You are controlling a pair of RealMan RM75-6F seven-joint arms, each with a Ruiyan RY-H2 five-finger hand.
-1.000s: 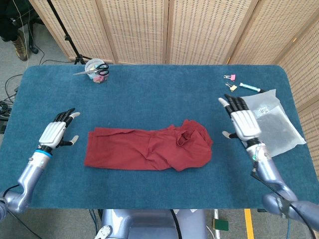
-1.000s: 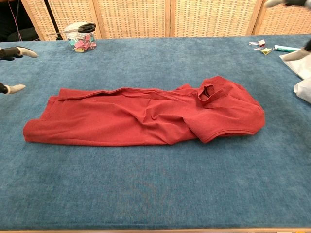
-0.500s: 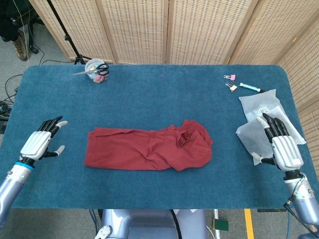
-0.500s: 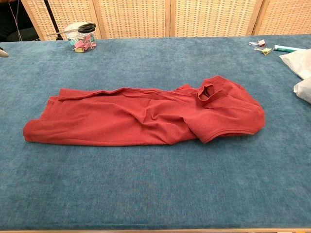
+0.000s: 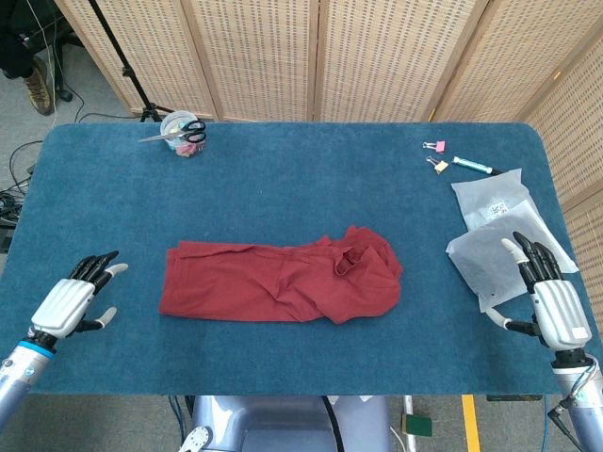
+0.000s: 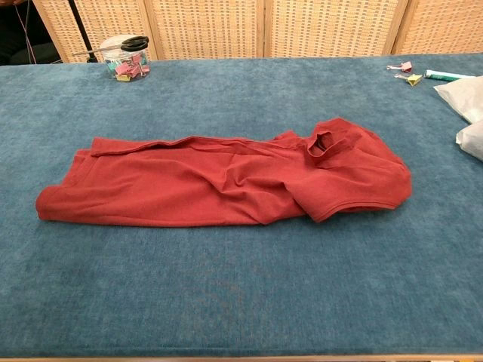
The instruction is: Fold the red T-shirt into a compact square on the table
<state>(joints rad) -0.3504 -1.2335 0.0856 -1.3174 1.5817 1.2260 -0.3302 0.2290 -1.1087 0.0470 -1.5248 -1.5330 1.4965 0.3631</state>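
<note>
We see the red T-shirt [image 5: 280,281] in the middle of the table [image 5: 301,179], folded to a long strip with the collar toward the right edge. Our left hand [image 5: 66,306] is near the front left corner and our right hand [image 5: 556,306] near the front right corner (both empty, fingers spread). We judge the next step is folding the strip end over end, which requires both hands to reach in first.

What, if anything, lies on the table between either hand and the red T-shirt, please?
A translucent plastic bag does, in part. Bare blue table separates the left hand from the crumpled red T-shirt. The right hand hovers by the translucent plastic bags, one of which lies partly between it and the T-shirt.
</note>
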